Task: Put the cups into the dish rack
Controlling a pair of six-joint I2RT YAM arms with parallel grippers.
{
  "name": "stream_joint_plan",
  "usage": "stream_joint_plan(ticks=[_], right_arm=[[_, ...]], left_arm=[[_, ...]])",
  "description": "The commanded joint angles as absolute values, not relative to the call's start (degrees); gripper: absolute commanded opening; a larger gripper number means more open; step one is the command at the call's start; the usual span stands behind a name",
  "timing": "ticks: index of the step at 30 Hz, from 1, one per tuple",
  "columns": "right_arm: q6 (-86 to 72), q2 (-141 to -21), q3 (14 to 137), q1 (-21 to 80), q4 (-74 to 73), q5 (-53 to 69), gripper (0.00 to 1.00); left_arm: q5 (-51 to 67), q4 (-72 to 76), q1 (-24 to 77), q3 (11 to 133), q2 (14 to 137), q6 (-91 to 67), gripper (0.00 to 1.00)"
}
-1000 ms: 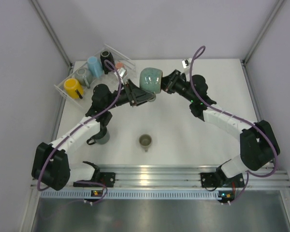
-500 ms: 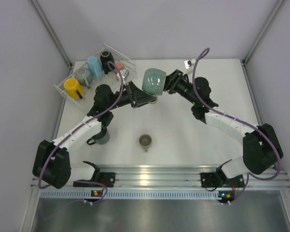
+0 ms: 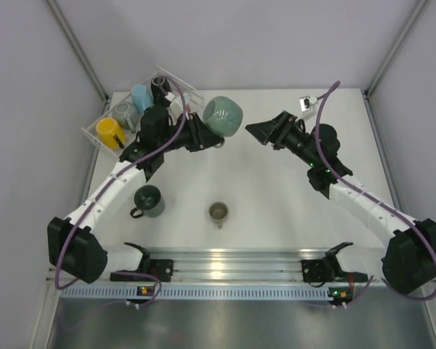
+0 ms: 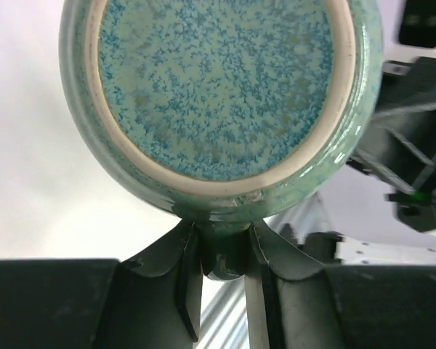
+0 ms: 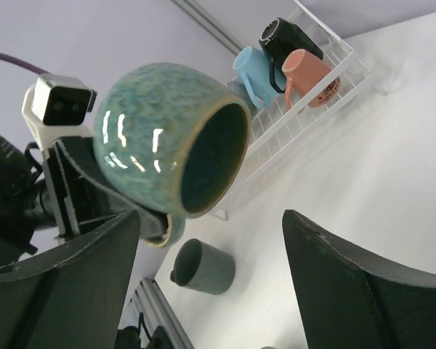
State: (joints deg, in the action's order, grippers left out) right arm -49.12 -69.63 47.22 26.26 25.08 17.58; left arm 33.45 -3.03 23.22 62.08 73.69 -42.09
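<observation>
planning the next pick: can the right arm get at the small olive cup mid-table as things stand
Probably yes: the right gripper is open and empty, and the olive cup stands alone on the table with nothing between them.

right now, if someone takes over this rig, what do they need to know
Left gripper: shut on the teal mug by its handle, in the air beside the dish rack.
Right gripper: open, empty, facing the mug but apart from it.
Done: yellow cup, grey cup, light blue cup, black cup and salmon pink cup sit in the rack.
Left: rack the teal mug, then the dark green mug and small olive cup from the table.
</observation>
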Motion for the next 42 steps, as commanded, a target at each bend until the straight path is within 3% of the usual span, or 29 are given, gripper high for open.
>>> stream_joint_plan(ticks=[1,10,16,23,31,42], right_arm=[[-46.32,-64.79,47.81,24.70,24.35,18.72,0.80],[-42.45,-59.33,48.16,22.59,18.46,18.46,0.84],[-40.96,-57.40,47.81,21.89,16.27,18.37,0.84],[-39.03,-55.46,48.08,20.66,14.07,17.84,0.85],[-36.74,-53.71,48.78,19.95,11.34,17.05,0.86],[-34.89,-51.86,49.66,19.95,7.74,15.56,0.97]], left_arm=[[26.55,-12.44,22.06,70.65,74.09,-25.51,0.00],[11.96,-23.46,14.69,81.99,80.58,-7.30,0.00],[10.90,-22.33,7.48,84.99,85.59,-4.49,0.00],[-1.29,-17.84,6.15,85.60,88.68,-0.53,0.00],[-5.01,-16.00,5.19,87.01,94.21,2.63,0.00],[-3.44,-14.15,2.82,90.09,100.54,2.47,0.00]])
